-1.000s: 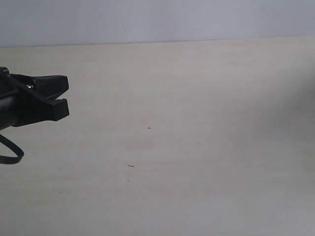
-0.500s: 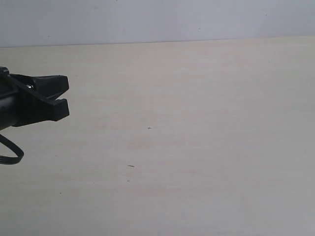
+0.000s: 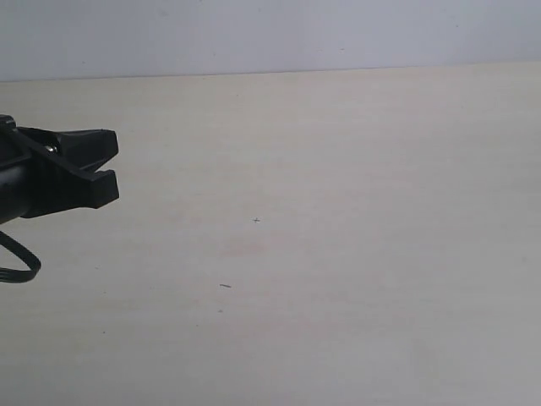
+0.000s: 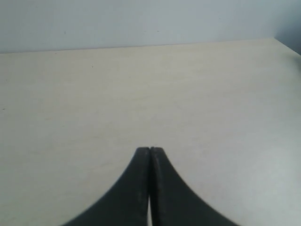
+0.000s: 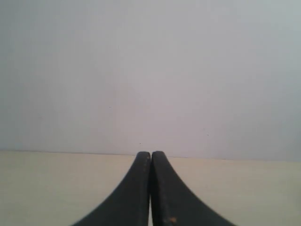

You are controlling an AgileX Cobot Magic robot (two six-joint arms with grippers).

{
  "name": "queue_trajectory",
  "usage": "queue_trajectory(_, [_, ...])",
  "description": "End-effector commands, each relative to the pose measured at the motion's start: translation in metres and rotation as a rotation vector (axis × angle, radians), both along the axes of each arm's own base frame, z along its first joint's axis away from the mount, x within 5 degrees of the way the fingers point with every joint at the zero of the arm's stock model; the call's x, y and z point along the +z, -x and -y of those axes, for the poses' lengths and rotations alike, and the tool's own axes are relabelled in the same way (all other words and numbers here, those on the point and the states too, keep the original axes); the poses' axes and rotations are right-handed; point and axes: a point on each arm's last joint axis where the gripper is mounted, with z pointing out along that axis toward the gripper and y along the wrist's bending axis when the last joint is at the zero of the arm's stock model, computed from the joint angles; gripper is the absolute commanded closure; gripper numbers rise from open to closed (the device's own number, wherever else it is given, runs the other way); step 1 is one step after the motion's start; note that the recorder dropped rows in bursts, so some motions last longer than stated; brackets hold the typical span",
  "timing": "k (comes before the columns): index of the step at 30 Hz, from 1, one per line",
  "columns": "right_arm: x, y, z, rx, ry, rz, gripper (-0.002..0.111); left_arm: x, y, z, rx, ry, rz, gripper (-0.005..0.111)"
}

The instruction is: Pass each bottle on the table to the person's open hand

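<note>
No bottles and no person's open hand show in any view. The pale beige table fills the exterior view. My black left gripper reaches in from the left edge of that view, above the table. In the left wrist view the left gripper is shut, its two fingers pressed together with nothing between them over the table. My right gripper is also shut and holds nothing, pointing across the table at the wall. It is out of the exterior view.
A pale grey wall rises behind the table's far edge. A black cable loop hangs under the left arm. A few tiny dark specks mark the tabletop.
</note>
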Motion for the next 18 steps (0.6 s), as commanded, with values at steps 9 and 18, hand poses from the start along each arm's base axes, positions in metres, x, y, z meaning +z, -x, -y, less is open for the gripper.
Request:
queue_trajectory(9, [-0.012, -0.002, 0.000, -0.006, 0.099, -0.014, 0.108, 0.000, 0.000, -0.001, 0.003, 0.002, 0.006, 0.107])
queue_trajectory(18, [-0.050, -0.007, 0.000, -0.012, 0.149, -0.090, 0.108, 0.000, 0.000, -0.001, 0.003, 0.002, 0.006, 0.107])
